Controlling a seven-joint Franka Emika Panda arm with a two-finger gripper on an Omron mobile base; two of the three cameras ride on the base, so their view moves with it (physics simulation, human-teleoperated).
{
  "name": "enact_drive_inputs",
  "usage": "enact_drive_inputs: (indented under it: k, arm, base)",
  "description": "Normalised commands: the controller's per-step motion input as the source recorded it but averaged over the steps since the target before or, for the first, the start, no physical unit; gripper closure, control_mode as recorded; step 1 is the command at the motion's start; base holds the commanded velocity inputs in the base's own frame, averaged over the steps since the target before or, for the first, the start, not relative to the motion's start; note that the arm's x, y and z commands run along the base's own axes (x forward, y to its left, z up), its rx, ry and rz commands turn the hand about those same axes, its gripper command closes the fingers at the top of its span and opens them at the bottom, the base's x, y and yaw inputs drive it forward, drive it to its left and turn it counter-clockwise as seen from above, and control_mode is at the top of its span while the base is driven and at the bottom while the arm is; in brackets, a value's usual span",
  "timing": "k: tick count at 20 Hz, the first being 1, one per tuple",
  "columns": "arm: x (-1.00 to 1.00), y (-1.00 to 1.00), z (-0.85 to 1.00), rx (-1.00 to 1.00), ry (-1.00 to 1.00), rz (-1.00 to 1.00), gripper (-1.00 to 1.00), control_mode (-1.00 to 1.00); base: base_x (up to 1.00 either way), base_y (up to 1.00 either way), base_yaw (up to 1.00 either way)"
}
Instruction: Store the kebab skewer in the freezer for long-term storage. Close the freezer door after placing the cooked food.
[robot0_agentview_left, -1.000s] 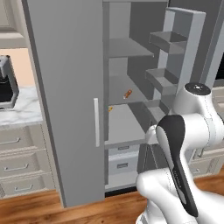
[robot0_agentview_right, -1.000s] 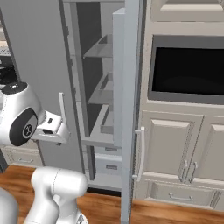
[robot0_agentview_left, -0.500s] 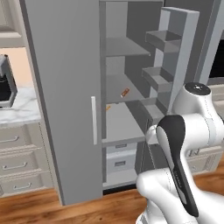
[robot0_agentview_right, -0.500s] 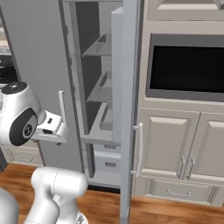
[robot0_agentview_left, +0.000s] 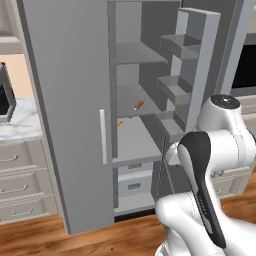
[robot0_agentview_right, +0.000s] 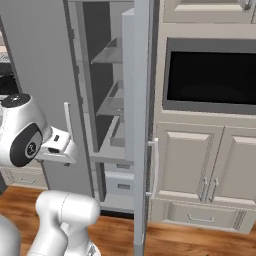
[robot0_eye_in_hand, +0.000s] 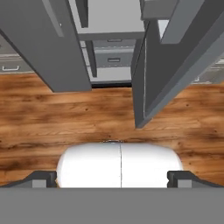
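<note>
Nearest, the hand (robot0_eye_in_hand: 112, 177) hangs low in front of the robot and looks down at the wooden floor (robot0_eye_in_hand: 100, 118), its two fingertips (robot0_eye_in_hand: 43, 178) spread wide at the bottom corners of the hand view with nothing between them. Over the last second the whole picture in both base views has slid a little and the cabinet has stayed about the same size but moved left, which reads as the base driving or turning, not as any shift of the things; the hand has stayed just as wide and empty throughout. Just beyond the arm stands the freezer door (robot0_agentview_left: 197, 75), swung open towards the robot on the right, its inner shelf bins facing left and its pale handle (robot0_agentview_right: 154, 167) on the outer face beside the wall oven (robot0_agentview_right: 212, 75). To the left the plain grey door (robot0_agentview_left: 70, 100) is shut. Farther in, the freezer (robot0_agentview_left: 135, 145) is open, and the kebab skewer (robot0_agentview_left: 138, 105) lies on a middle shelf towards the front, with a small orange speck (robot0_agentview_left: 119, 122) on the shelf below, towards its back. So the placing looks done, and what remains is to bring the hand round to the open door and push it closed.
</note>
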Motion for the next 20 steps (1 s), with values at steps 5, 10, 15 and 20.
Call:
enact_drive_inputs:
  k: [5, 10, 15, 20]
  arm:
    - [0.0, 0.0, 0.0, 0.0, 0.0, 0.0, -1.0, 1.0]
    - [0.0, 0.0, 0.0, 0.0, 0.0, 0.0, -1.0, 1.0]
    - [0.0, 0.0, 0.0, 0.0, 0.0, 0.0, -1.0, 1.0]
    - [0.0, 0.0, 0.0, 0.0, 0.0, 0.0, -1.0, 1.0]
  base:
    - [0.0, -0.55, 0.0]
    - [-0.04, -0.11, 0.0]
    - [0.0, 0.0, 0.0]
    - [0.0, 0.0, 0.0]
